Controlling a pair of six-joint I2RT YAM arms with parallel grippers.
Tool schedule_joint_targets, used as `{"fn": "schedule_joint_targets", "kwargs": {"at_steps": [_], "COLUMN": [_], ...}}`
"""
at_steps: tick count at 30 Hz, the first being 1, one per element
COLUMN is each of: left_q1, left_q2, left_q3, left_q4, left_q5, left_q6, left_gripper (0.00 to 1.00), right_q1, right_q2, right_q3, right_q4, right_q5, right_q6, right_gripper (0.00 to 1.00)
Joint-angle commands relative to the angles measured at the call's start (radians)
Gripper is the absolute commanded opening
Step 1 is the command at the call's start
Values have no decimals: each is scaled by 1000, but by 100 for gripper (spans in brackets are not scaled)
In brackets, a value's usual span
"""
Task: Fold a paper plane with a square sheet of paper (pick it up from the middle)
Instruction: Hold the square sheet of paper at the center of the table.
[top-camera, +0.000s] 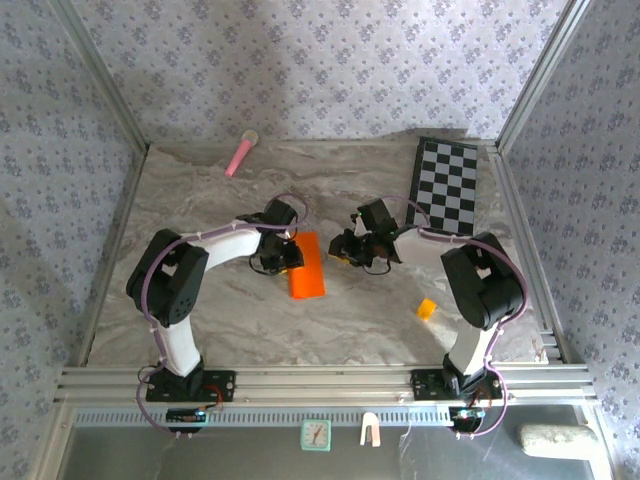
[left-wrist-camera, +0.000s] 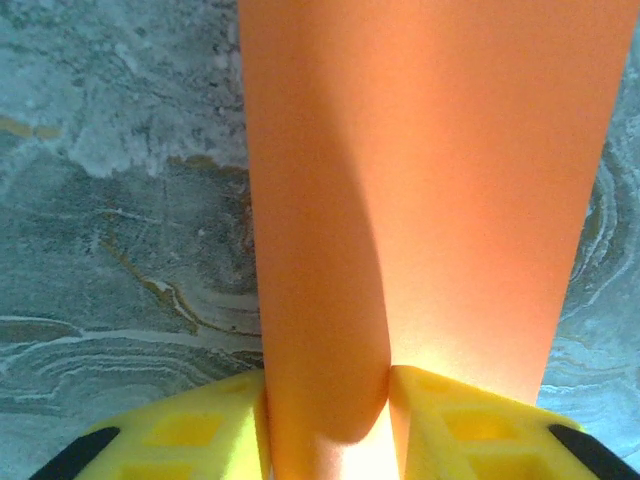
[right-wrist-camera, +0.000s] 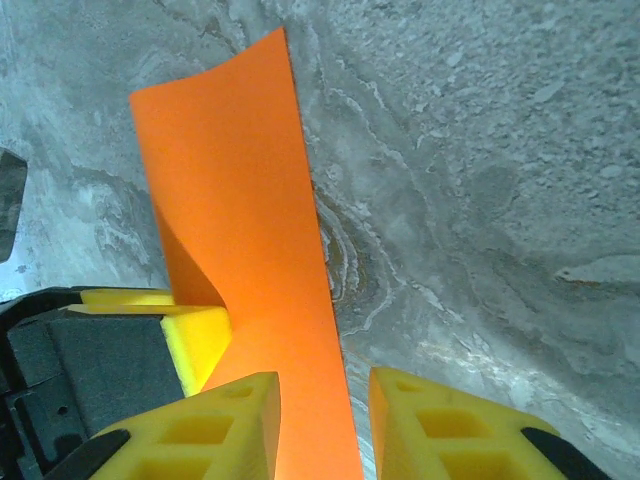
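Left gripper (left-wrist-camera: 328, 405) looks pinched on the square sheet of paper (top-camera: 306, 268), a narrow strip mid-table running twelve to six. Right gripper (right-wrist-camera: 325, 410) is just to the right of it, fingers apart. Best bet: hold firm and keep the long edges aligned. The table (top-camera: 200, 200) offers room toward six; the checkerboard (top-camera: 446, 185) at two is well apart.

From my overhead feed, the left arm (top-camera: 215, 243) at lower left and the right arm (top-camera: 470, 345) at lower right are smooth white shells with bulky black joint housings; a thin lilac cable (top-camera: 148, 300) trails along each; black base plates (top-camera: 190, 383) sit underneath. On the wrist feeds, the left gripper (left-wrist-camera: 327, 400) and right gripper (right-wrist-camera: 325, 420) carry bright yellow moulded fingers (right-wrist-camera: 450, 430) with rectangular recesses and black corner patches.
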Motion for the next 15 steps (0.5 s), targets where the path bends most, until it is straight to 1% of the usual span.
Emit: {"fn": "schedule_joint_targets", "kwargs": {"at_steps": [1,9,15], "left_q1": [1,4,5], "left_q2": [32,31,40], "left_q3": [15,16,16], "left_q4": [-49,-56,-60], "left_q5": [-31,-28,-32], "left_q6": [9,44,25], "left_gripper": [32,27,30], "right_q1": [-1,0,3], "right_q2": [-2,15,19], "right_q3": [-13,-5,-3], "right_q4": [-14,-7,-4], "right_q5": [10,-3,-9], "right_q6": [-17,-17,-16], "right_gripper": [30,31,31]}}
